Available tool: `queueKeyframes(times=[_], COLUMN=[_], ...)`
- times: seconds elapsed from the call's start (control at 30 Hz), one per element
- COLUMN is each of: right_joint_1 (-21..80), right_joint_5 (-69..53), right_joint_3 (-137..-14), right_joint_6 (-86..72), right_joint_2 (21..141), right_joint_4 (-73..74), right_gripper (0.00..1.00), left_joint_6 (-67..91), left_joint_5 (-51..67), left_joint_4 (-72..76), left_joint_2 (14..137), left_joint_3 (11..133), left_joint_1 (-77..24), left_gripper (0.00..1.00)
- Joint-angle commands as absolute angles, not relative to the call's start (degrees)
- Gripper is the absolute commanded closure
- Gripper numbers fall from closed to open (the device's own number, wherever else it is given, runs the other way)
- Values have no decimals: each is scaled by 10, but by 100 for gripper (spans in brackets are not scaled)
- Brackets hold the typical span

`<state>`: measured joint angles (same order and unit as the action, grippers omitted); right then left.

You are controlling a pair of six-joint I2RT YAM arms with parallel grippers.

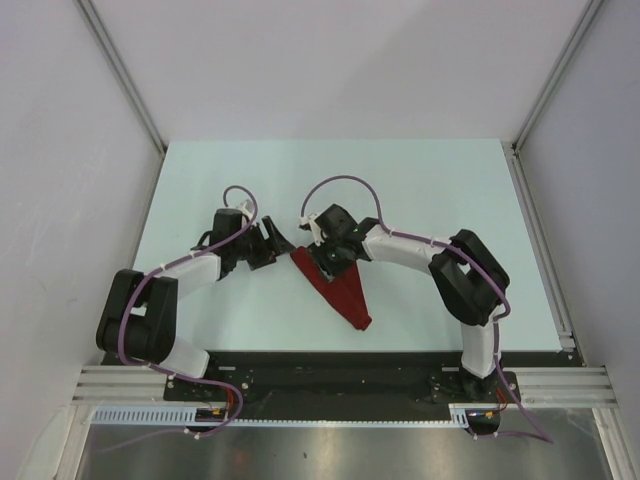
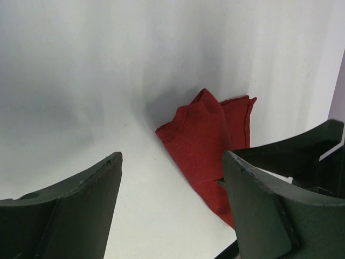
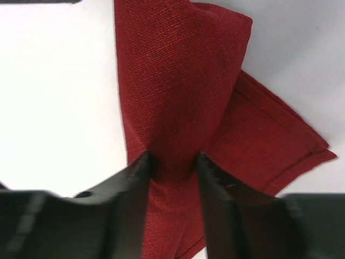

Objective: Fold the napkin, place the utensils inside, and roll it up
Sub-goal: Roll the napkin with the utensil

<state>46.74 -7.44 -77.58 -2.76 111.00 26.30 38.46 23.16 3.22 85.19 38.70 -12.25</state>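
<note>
**Pinching the red napkin [image 3: 178, 81]**

Clamping the right gripper [image 3: 172, 162] on a raised ridge of the cloth, fabric bunched tight between both fingers. Resting the napkin as a folded wedge near the middle of the pale table [image 1: 430, 190], point toward the near edge. Holding the left gripper [image 2: 171, 162] just beside the far-left corner, fingers spread wide.

- Bare worktop [image 1: 430, 190] is seen beyond both tools and to their outer sides.
- Nothing is held between the spread fingers of the left tool [image 2: 171, 162]; the napkin [image 2: 202, 140] lies just ahead, to its right.
- The right tool [image 3: 172, 162] is filled by a pinched napkin fold.
- Only a narrow gap is seen between the tools.
</note>
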Motion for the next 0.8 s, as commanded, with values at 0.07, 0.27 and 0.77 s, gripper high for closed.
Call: queueKeyframes(times=[0.07,0.27,0.77], right_joint_1=[443,408,383], right_joint_5=[-237,-362,-509], right_joint_3=[-763,-769,-832], right_joint_6=[-52,-66,-43], right_joint_2=[1115,1146,1250], right_joint_4=[244,238,278], right_gripper=[68,71,69], left_joint_6=[381,380,379], left_joint_5=[243,250,281], left_joint_4=[54,60,79], left_joint_2=[853,867,924], left_joint_3=[387,391,403], left_joint_1=[-127,-136,-181], left_gripper=[21,21,24])
